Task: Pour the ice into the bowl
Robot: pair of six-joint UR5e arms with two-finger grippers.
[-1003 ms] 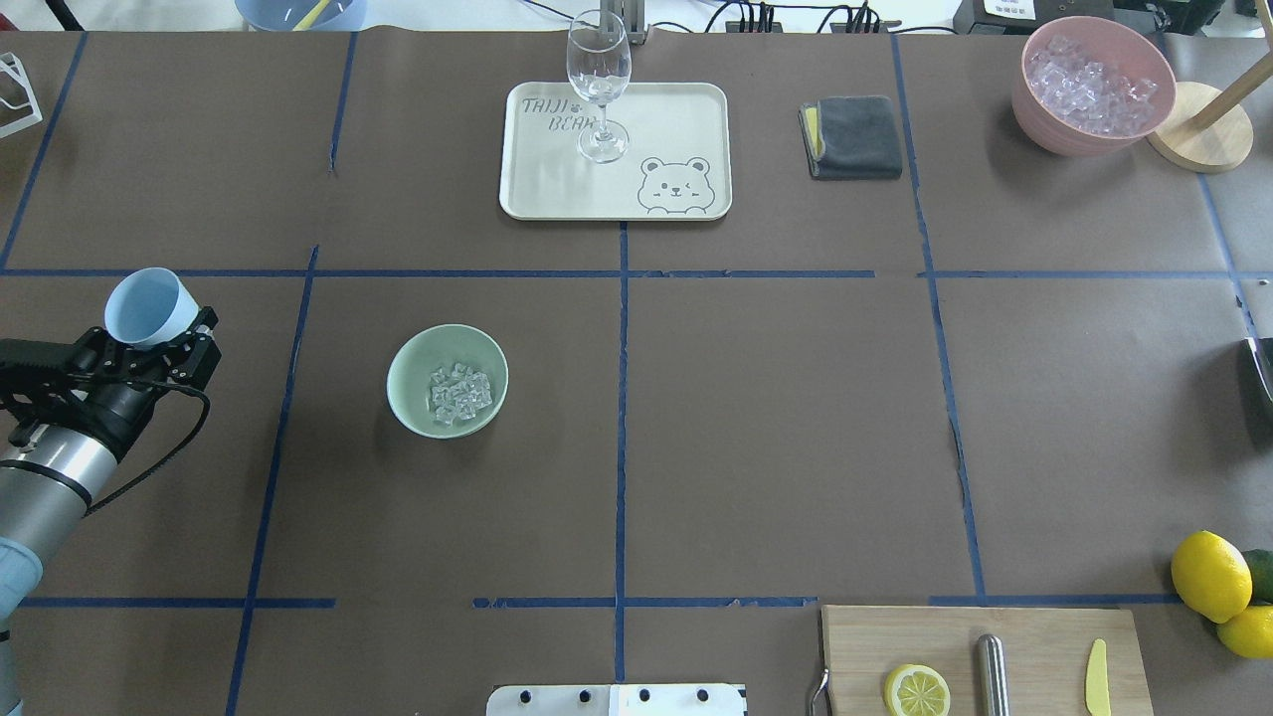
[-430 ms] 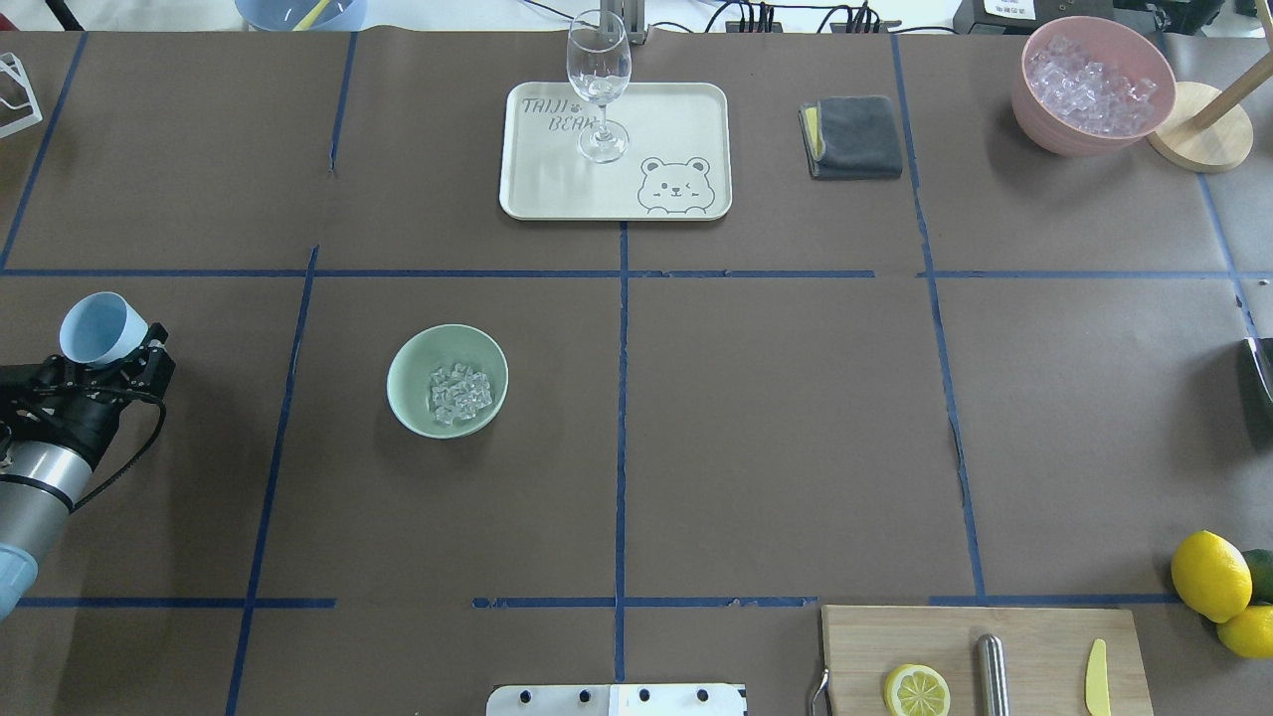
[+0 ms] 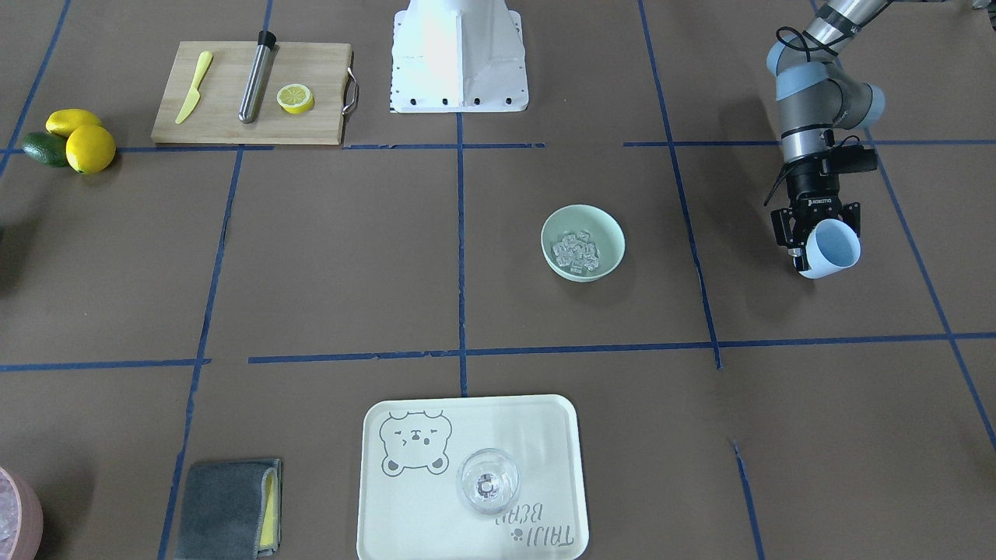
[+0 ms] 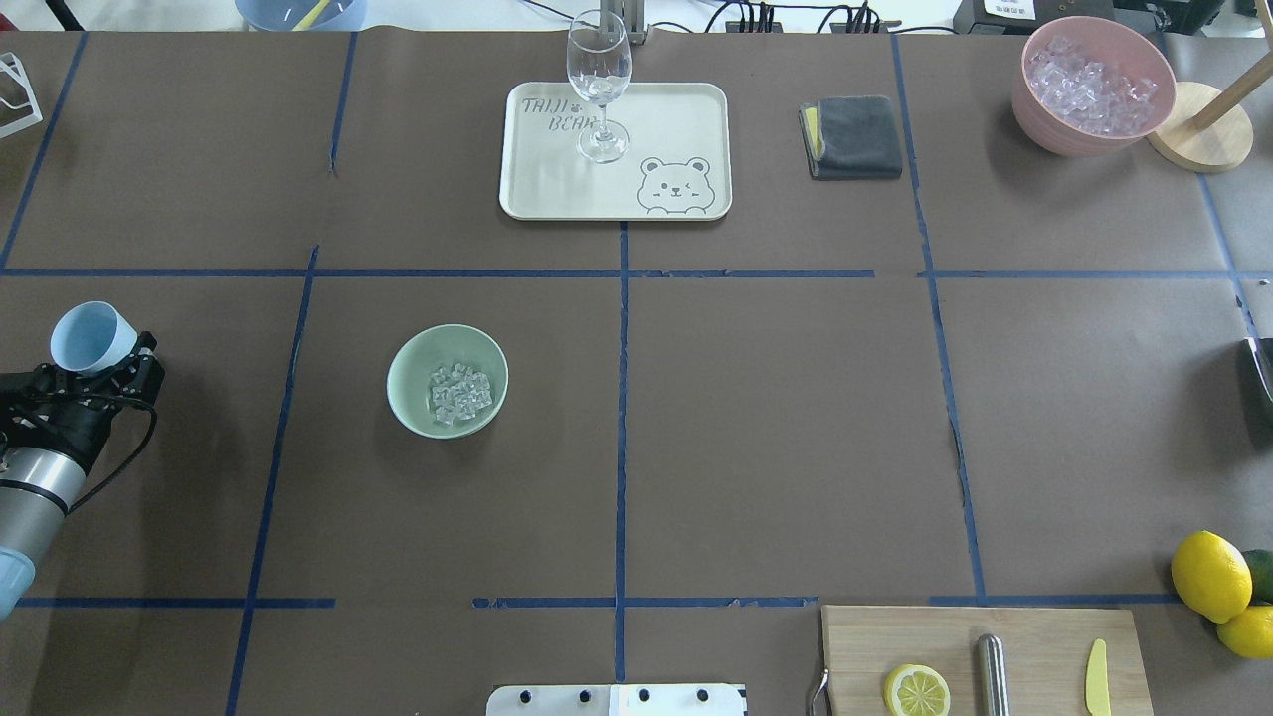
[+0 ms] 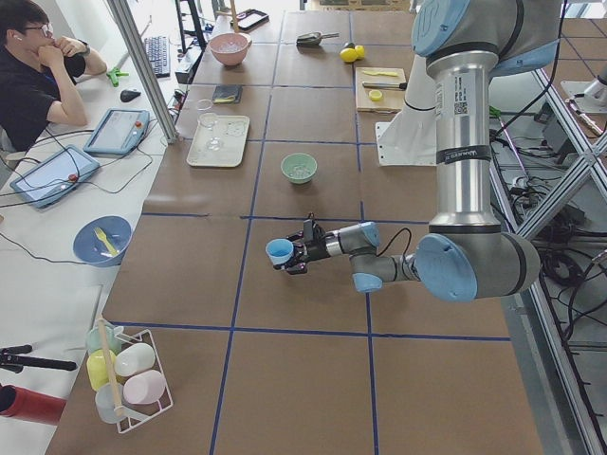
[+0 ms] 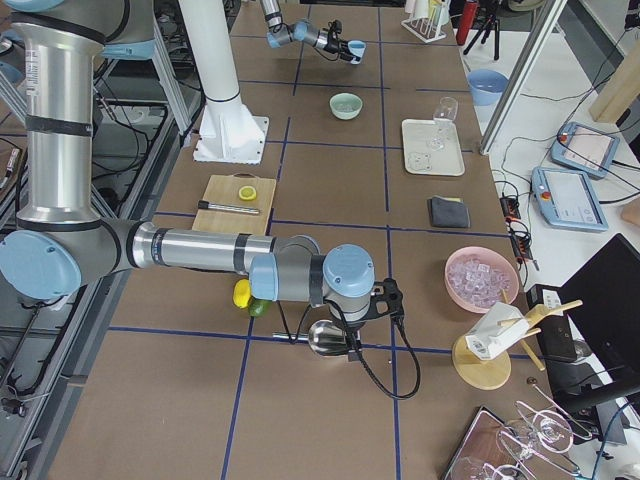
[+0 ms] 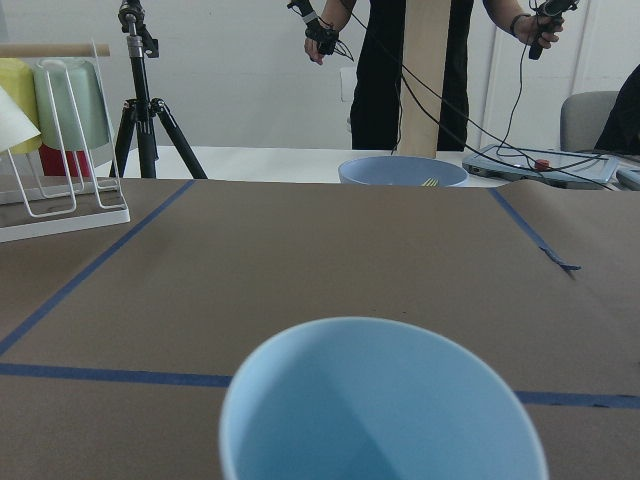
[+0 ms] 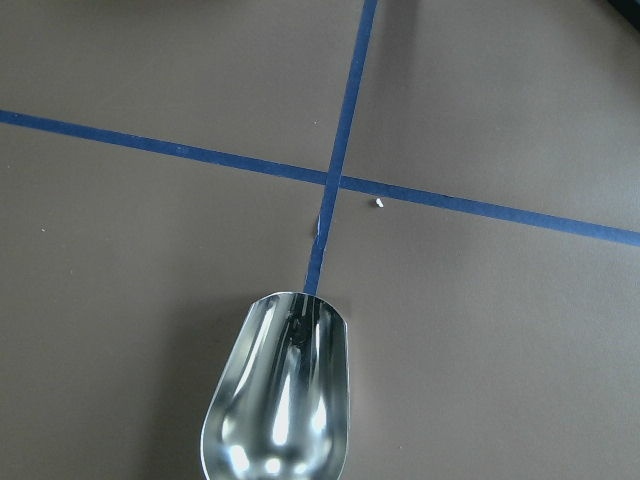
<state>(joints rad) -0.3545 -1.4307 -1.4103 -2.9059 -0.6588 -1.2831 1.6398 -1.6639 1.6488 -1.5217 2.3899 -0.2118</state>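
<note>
The mint-green bowl (image 4: 406, 370) stands left of centre on the brown table and holds a heap of small clear ice cubes (image 4: 459, 390); it also shows in the front-facing view (image 3: 608, 233). My left gripper (image 4: 111, 360) is shut on a light blue cup (image 4: 91, 336), tilted on its side, well to the left of the bowl. The cup's inside looks empty in the left wrist view (image 7: 380, 400). My right gripper is at the table's right edge (image 4: 1261, 370) and is wide open, well above a shiny metal scoop (image 8: 280, 390) lying on the table; its fingers are hidden.
A cream tray (image 4: 676, 109) with a wine glass (image 4: 599, 85) sits at the back centre, with a grey cloth (image 4: 853, 136) and a pink container of ice (image 4: 1092, 85) to its right. A cutting board (image 4: 1044, 661) with a lemon half and lemons (image 4: 1210, 575) lie front right.
My left gripper has carried the blue cup leftward, further from the bowl, and slightly lower in the view. The bowl and ice have not moved.
</note>
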